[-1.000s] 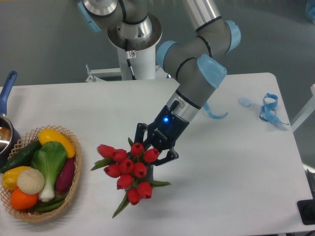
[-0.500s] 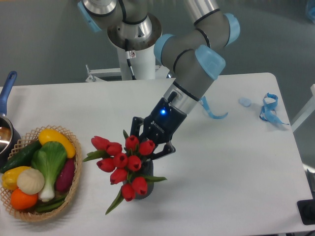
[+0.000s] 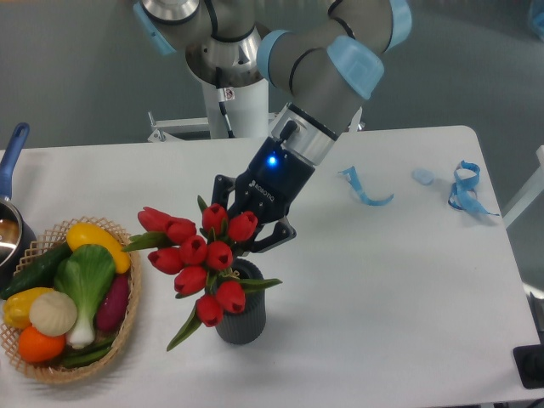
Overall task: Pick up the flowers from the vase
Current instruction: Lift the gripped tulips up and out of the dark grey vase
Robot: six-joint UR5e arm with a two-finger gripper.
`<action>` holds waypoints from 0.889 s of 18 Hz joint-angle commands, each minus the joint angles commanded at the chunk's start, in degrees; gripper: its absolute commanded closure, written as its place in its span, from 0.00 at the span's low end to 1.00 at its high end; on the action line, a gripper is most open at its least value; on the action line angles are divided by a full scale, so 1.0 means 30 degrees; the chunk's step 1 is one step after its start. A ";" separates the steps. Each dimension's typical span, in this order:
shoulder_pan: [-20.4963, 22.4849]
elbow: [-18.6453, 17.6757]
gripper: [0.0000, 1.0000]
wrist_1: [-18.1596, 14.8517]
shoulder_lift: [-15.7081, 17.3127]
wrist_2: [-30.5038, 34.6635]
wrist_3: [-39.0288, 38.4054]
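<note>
Overhead, gripper (image 3: 242, 234) clamping red tulip flowers (image 3: 197, 259), above ribbed grey cylindrical vase (image 3: 241, 314)

Flowers: a bunch of red tulip buds with green stems and long green leaves (image 3: 197, 259), spreading wider than the vase, buds tilted toward the left and front, one leaf drooping down at lower left.
Vase: a short dark grey ribbed cylindrical vase (image 3: 241, 316), upright on the white tabletop, directly beneath the bunch, its mouth partly hidden by buds and leaves.
</note>
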 joint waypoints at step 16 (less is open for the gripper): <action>0.0935 0.3578 0.68 -0.0059 0.0996 -0.0236 -0.5979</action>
